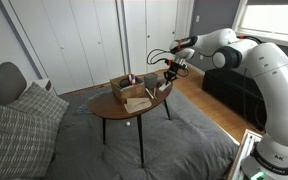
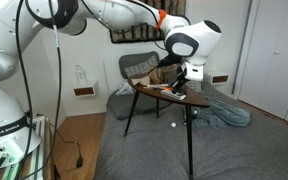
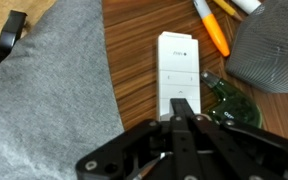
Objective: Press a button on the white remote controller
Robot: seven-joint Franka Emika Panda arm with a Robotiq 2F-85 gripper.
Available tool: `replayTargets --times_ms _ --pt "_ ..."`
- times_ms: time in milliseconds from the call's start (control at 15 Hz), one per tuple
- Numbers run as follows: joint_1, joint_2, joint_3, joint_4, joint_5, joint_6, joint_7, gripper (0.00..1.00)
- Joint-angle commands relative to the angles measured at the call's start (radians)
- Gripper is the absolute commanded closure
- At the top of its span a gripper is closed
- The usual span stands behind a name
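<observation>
Panda arm (image 1: 234, 50) reaches across from beside the table, wrist bent down over the table's edge, prob. so the tool comes at the remote from above. Grey rug (image 3: 44, 100) lies under the table, soft w/ a fine weave. Table (image 3: 134, 60) is a small oval, dark wood w/ straight grain, on thin legs. Cardboard box (image 1: 130, 92) sits open on the table's middle, flaps up, matte brown. Grey mesh container (image 3: 269, 50) is on the table too, rounded wall, wire-grid texture. Gripper (image 3: 184, 120) is black hard plastic/metal, fingers pinched together to one narrow point w/ nothing between them; my read is that's deliberate, since a single tip pokes a button better than spread fingers. White remote controller (image 3: 177, 65) lies flat on the table near its edge, a slim smooth rectangle w/ stacked flat buttons. Tip is over its lower buttons; can't tell if it's touching. Dark green glassy piece (image 3: 232, 108) and orange marker (image 3: 212, 28) lie on the table, just beside the remote.
</observation>
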Motion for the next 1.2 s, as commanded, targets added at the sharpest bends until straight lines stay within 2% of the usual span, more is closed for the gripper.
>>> replayTargets --times_ms 0,667,933,1000,1133 --pt "-0.015 0.035 0.013 0.041 0.025 -0.013 0.024 1.00" --pt "0.021 -0.099 -0.002 -0.078 -0.002 0.033 -0.015 1.00" --pt "0.052 -0.183 -0.014 -0.188 -0.055 0.052 -0.079 1.00" --pt "0.061 -0.209 -0.015 -0.224 -0.070 0.057 -0.104 0.81" --pt "0.089 -0.277 -0.023 -0.320 -0.114 0.106 -0.157 0.67"
